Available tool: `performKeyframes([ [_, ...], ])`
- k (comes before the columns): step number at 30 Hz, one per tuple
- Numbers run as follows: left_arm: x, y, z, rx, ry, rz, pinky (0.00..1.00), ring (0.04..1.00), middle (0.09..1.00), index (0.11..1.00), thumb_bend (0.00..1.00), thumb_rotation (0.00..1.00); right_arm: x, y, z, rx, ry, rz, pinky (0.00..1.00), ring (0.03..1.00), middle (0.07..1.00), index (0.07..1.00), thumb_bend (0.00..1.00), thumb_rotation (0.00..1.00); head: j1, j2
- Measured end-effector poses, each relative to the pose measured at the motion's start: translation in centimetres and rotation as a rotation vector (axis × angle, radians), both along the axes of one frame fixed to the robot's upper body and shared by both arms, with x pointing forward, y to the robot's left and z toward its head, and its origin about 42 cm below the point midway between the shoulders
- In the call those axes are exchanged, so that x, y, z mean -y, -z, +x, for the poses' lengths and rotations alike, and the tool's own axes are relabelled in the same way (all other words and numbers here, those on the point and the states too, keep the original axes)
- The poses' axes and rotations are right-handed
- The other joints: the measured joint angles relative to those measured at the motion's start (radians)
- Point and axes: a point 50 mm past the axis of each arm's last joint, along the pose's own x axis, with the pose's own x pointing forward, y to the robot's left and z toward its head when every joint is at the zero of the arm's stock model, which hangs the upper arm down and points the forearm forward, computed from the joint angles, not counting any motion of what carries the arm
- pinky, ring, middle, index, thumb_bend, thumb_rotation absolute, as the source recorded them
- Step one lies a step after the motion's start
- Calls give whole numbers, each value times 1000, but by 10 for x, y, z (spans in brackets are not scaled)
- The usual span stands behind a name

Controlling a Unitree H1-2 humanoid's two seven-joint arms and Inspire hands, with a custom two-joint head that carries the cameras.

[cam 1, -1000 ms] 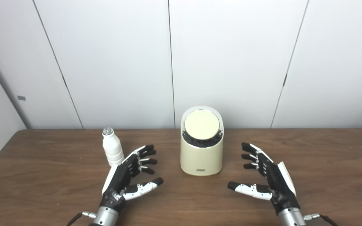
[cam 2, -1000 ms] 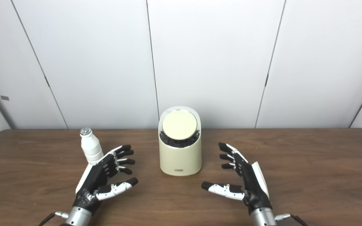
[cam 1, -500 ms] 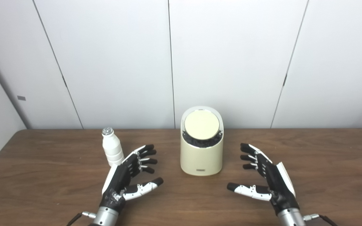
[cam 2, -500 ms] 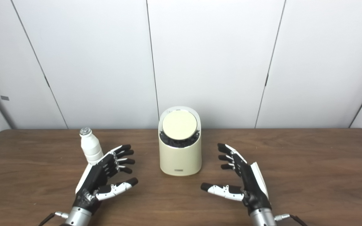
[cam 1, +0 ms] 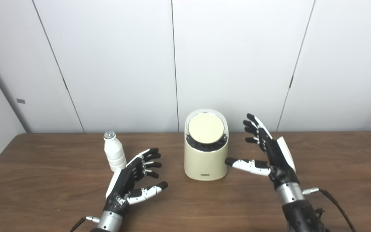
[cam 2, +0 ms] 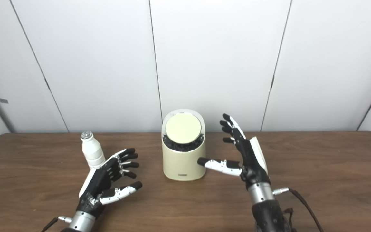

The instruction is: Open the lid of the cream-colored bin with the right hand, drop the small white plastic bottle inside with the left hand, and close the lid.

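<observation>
The cream-colored bin [cam 1: 205, 161] stands mid-table, its round slanted lid [cam 1: 206, 128] down. A small white plastic bottle [cam 1: 114, 155] with a silvery cap stands upright to the bin's left. My left hand [cam 1: 130, 182] is open, low over the table just right of and in front of the bottle, holding nothing. My right hand [cam 1: 267, 151] is open and raised beside the bin's right side; its thumb tip reaches the bin's wall, and I cannot tell whether it touches. Its fingers point up past the lid's level.
The brown wooden table [cam 1: 43, 193] runs to the white panelled wall [cam 1: 108, 64] behind. A cable [cam 1: 333, 201] trails from my right wrist.
My right hand has risen from the table and moved forward and left to the bin's right side. The left hand, bottle and bin have stayed in place.
</observation>
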Motion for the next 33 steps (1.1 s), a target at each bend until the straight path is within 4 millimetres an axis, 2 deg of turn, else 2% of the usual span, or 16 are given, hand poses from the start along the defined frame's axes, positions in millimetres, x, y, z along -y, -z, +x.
performKeyframes([
  [3,0,0,0,3,0,4,589,721,804,833,639,0,-4,-15,9,11,11,-11,696,875,994,997,803,319,3,-3],
  [9,0,-1,0,12,1,3,618,725,803,829,647,0,-10,-29,25,30,17,-28,712,894,1000,1000,847,325,5,-5],
  [15,1,-1,0,15,2,3,594,721,806,837,636,0,-21,-51,41,38,45,-154,666,913,1000,1000,864,354,2,-6],
  [18,2,-1,0,16,2,2,596,723,810,839,640,0,-25,-62,50,47,58,-204,721,932,998,997,866,362,3,-8],
  [21,3,-1,0,16,3,1,606,723,808,837,644,0,-29,-65,58,26,59,-242,746,928,991,998,875,362,6,-9],
  [25,3,-1,0,17,-1,3,612,725,808,835,651,0,-33,-63,61,0,57,-260,681,886,978,985,884,349,8,-9],
  [33,4,-1,1,20,1,4,615,725,808,836,649,0,-44,-56,66,-9,58,-349,683,897,978,966,917,413,12,-5],
])
